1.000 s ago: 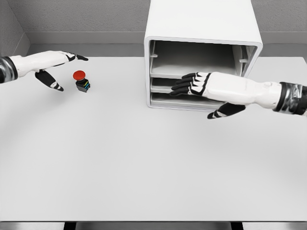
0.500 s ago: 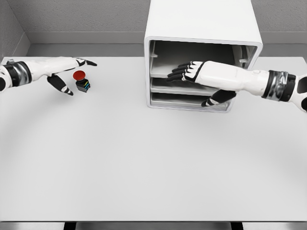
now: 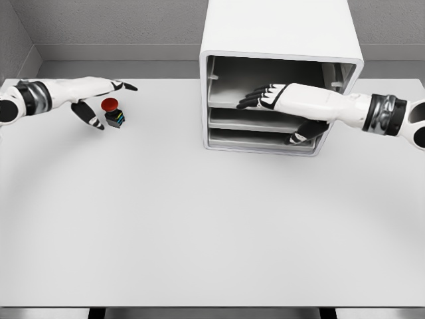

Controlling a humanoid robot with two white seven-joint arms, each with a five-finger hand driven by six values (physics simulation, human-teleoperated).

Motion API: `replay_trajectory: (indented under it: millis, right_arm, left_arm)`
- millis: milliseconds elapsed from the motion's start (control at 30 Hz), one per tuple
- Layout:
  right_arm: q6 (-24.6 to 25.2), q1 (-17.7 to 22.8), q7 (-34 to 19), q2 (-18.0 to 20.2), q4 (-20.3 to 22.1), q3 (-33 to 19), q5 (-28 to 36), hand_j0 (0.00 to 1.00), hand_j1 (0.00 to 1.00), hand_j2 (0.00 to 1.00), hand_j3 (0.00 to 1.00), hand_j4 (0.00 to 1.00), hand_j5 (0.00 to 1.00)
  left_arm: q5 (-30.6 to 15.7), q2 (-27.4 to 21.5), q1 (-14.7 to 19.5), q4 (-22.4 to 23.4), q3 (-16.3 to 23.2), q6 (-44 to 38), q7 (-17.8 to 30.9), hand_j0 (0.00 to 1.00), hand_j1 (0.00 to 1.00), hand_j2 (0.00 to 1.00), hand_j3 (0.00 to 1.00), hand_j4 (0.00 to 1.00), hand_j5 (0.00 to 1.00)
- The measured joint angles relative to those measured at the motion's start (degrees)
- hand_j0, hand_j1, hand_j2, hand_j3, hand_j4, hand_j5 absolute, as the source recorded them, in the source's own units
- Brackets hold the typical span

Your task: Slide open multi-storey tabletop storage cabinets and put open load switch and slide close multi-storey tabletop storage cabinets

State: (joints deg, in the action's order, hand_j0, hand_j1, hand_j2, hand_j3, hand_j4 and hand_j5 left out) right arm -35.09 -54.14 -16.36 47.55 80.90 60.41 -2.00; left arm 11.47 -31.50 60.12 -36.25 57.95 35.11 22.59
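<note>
Cabinet: white box-shaped multi-storey storage cabinet [image 3: 279, 30] stood at the far side of the pale grey bench [image 3: 199, 219], its front open and three shallow grey shelves showing inside.
Switch: small black load switch with a round red button on top [image 3: 113, 113] sat upright on the bench, well to the left of the cabinet and outside it.
Left hand: white-and-black left hand [image 3: 99, 93] lay further left of the cabinet, at the switch; its fingers were spread and held nothing, the forefinger pointed over the red button and the thumb hung just left of the switch body. Whether it touched the switch could not be told.
Right hand: white-and-black right hand [image 3: 279, 100] reached into the cabinet's front at the upper shelves, palm down, fingers extended and loosely together, nothing in its grasp; the thumb dropped beside the lower shelf.
</note>
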Motion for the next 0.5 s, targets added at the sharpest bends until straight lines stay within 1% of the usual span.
replay_trajectory:
  millis: [67,200,233,367,500]
  right_arm:
    - [0.0,0.0,-0.22,-0.53,-0.31,-0.07,0.0,1.0,1.0,1.0,1.0,1.0,1.0]
    - [0.0,-0.09,-1.05,-1.89,-1.13,-0.21,0.02,1.0,1.0,1.0,1.0,1.0,1.0]
    - [-0.01,-0.09,-1.16,-2.06,-1.7,-0.33,0.03,1.0,1.0,1.0,1.0,1.0,1.0]
    - [-0.01,-0.35,-1.86,-3.13,-5.13,-1.04,0.02,1.0,1.0,1.0,1.0,1.0,1.0]
    - [-0.01,-0.26,-2.65,-4.57,-7.36,-1.23,-0.05,1.0,1.0,1.0,1.0,1.0,1.0]
  left_arm:
    - [0.75,0.55,0.44,0.58,-0.02,0.0,0.01,1.0,1.0,1.0,1.0,1.0,1.0]
    - [1.56,0.89,0.35,1.25,0.04,0.0,0.02,0.91,0.91,0.91,0.91,0.91,0.91]
    - [1.65,0.9,0.35,1.4,0.05,0.01,0.02,0.87,0.87,0.87,0.87,0.87,0.87]
    - [1.82,0.83,0.26,1.7,0.07,0.01,0.02,0.76,0.76,0.76,0.76,0.76,0.76]
    - [1.87,0.7,0.26,1.77,0.07,0.01,0.02,0.72,0.72,0.72,0.72,0.72,0.72]
